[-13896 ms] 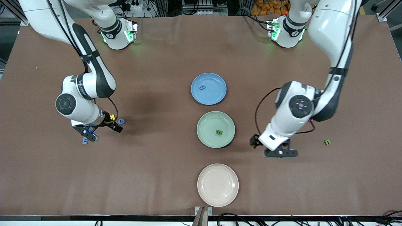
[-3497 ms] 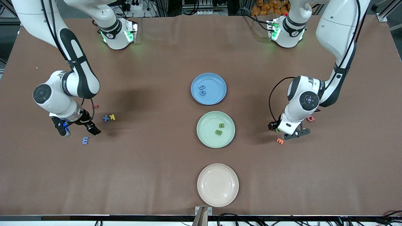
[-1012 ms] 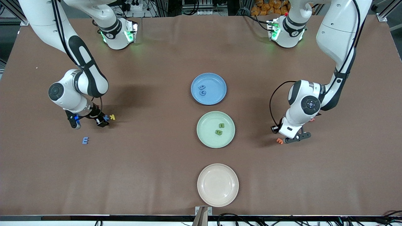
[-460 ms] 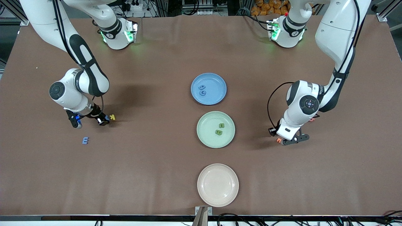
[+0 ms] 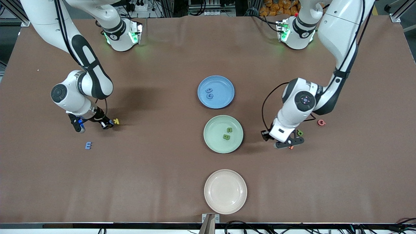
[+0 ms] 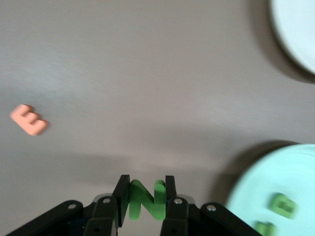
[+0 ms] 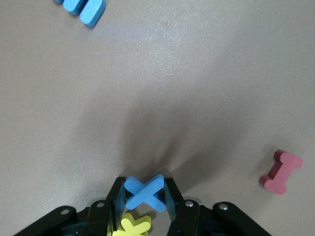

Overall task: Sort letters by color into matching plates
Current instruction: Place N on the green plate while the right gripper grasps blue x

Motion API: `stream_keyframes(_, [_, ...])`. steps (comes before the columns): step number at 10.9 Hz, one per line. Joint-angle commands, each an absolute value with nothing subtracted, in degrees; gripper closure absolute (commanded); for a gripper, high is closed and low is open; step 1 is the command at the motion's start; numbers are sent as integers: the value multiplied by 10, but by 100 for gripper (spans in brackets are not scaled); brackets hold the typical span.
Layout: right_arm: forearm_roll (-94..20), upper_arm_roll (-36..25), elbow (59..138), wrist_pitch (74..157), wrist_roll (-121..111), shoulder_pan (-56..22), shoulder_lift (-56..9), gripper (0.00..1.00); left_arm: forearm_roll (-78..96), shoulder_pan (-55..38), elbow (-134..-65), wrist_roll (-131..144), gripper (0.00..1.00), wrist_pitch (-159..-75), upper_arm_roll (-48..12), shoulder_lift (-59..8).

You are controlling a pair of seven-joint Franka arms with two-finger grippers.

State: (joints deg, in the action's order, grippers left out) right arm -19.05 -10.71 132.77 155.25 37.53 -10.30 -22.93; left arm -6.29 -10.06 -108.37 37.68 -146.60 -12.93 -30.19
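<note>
Since a moment ago, the left gripper (image 5: 288, 143) has been carried from above the orange letter toward the green plate (image 5: 210, 143), while the right gripper (image 5: 94, 125) has been kept low at the right arm's end of the desk (image 5: 162, 182) and its fingers have been drawn in. Taken from that end across, the right gripper's fingers are seen in the right wrist view closing on both sides of a blue cross (image 7: 144, 192), which rests on the desk just beside a yellow letter (image 5: 116, 121); a blue E (image 5: 88, 145) lies nearer the front camera, well apart, and a red piece (image 7: 281, 171) lies near by. At the middle, the blue plate (image 5: 224, 99) holds two blue pieces, the green plate holds two green ones, and a cream plate (image 5: 211, 201) lies nearest the camera. The left gripper's fingers are clamped on a green N (image 6: 146, 199), held upright between them, over bare desk just beside the green plate's rim. The plate lies toward the middle of the desk from the N, so a short carry that way is judged to be all that remains before release. A green piece (image 5: 299, 132), an orange E (image 6: 29, 120) and a pink piece (image 5: 321, 122) are left on the desk near the left arm.
</note>
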Motion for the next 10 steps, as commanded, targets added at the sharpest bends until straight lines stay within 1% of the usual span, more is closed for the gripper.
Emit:
stream_keyframes(1, [-199,-105,1349,1554,355,-105,-221,64,-65,-131,-1031,459,100,-1429,-150,-310])
stream_keyframes(4, [-199,-105,1349,1551,344,-105,-221,68,-69,-178,-977,552,100,-1430,-152,-358])
stream_keyframes(6, [-198,-105,1349,1549,328,-105,-220,68,-70,-195,-972,578,100,-1430,-152,-375])
stream_keyframes(7, [-198,-105,1349,1543,300,-105,-213,68,-70,-215,-958,597,100,-1430,-152,-379])
stream_keyframes(10, [-192,-106,1338,1485,209,-98,-176,69,-71,-253,-935,642,100,-1431,-148,-398])
